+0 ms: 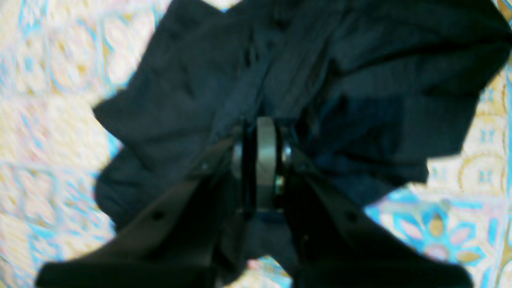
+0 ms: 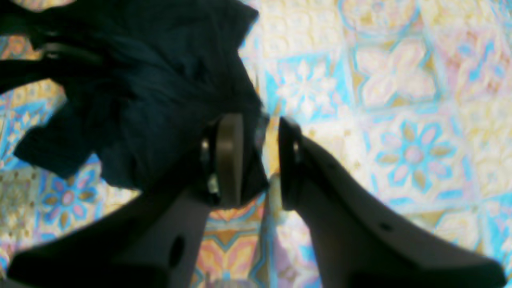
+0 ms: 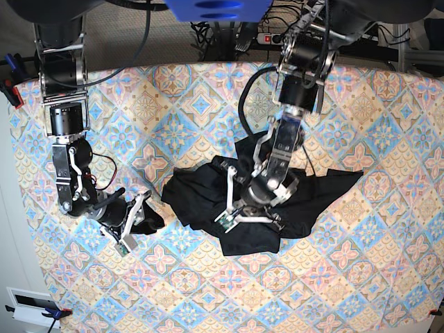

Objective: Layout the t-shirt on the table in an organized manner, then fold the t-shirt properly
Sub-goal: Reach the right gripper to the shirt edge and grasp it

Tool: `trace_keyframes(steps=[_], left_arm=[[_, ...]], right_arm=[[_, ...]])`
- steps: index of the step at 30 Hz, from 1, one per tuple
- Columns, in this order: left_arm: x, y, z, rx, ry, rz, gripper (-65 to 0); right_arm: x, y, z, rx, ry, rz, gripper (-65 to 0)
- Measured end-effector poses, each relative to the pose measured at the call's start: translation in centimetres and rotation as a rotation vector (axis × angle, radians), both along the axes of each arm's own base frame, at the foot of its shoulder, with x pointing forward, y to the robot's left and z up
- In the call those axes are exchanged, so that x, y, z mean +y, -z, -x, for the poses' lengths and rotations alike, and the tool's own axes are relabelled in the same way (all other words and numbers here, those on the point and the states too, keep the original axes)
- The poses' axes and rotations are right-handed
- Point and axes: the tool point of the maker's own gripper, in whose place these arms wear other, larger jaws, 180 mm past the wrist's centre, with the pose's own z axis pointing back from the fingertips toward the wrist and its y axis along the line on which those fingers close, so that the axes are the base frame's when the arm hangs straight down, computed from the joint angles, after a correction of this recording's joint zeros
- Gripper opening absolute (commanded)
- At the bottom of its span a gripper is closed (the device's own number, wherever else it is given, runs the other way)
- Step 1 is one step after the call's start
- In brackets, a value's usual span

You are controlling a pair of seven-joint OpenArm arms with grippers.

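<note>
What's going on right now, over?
Left claw shut above the t-shirt, mid-heap. Right claw open at a sleeve edge, clear of the fabric. Shirt still crumpled on the table. Nothing in the way.

The t-shirt point(image 3: 277, 201) is plain solid black, with no print; in the wrist views it reads as very dark navy in its folds. The table point(image 3: 374, 277) wears a pastel tile pattern: diamond medallions in sky blue, pink, peach and cream, with flower shapes whose petals show tan and pink. Both grippers, left point(image 1: 262, 160) and right point(image 2: 256, 160), are black with dull grey pads. A bright blue part point(image 3: 208, 8) sits at the top edge.
</note>
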Motion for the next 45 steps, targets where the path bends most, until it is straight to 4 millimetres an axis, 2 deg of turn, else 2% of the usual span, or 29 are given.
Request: trace_keyframes(steps=[2,6,12,17,19,21,25,28,30,32,37,42,45], left_arm=[[0.0,0.7,0.9,-0.018,-0.01,0.054,-65.0],[0.3,2.2,2.3,-0.022,-0.041,0.142,-65.0],[1.5,1.8,2.0,-0.034,-0.142,0.32,-65.0],[2.1,2.3,2.0,-0.015,-0.177,0.352,-65.0],[2.0,3.2,2.3,0.013,-0.178,0.352,-65.0],[1.9,3.8,2.7,0.03,-0.179,0.351,-65.0],[1.8,3.6,2.5,0.024,-0.178,0.357,-65.0],[1.9,3.7,2.6,0.029,-0.179,0.354,-65.0],[1.8,3.7,2.6,0.029,-0.178,0.355,-65.0],[1.8,3.7,2.6,0.03,-0.178,0.353,-65.0],[1.8,3.7,2.6,0.029,-0.176,0.354,-65.0],[1.8,3.7,2.6,0.03,-0.176,0.354,-65.0],[1.8,3.7,2.6,0.03,-0.176,0.353,-65.0]], right_arm=[[-0.2,0.7,0.5,0.02,-0.002,0.014,-49.8],[0.1,-0.2,-0.1,-0.015,0.002,-0.011,-49.8],[0.1,0.0,0.0,-0.008,0.0,-0.008,-49.8],[0.4,0.0,0.1,-0.003,-0.006,-0.007,-49.5],[1.2,0.4,0.3,0.017,-0.016,-0.006,-49.4],[2.9,0.7,0.5,0.031,-0.038,-0.022,-49.4],[5.9,1.2,1.0,0.062,-0.071,-0.072,-49.4],[6.2,3.0,1.5,0.119,-0.067,-0.079,-49.4],[5.6,5.1,2.4,0.177,-0.063,-0.047,-49.4],[5.3,6.3,3.0,0.211,-0.056,-0.039,-49.4],[5.6,4.9,1.7,0.163,-0.049,-0.064,-49.4],[5.6,1.9,-0.7,0.086,-0.045,-0.078,-48.9],[5.8,2.3,-0.3,0.099,-0.047,-0.084,-45.7]])
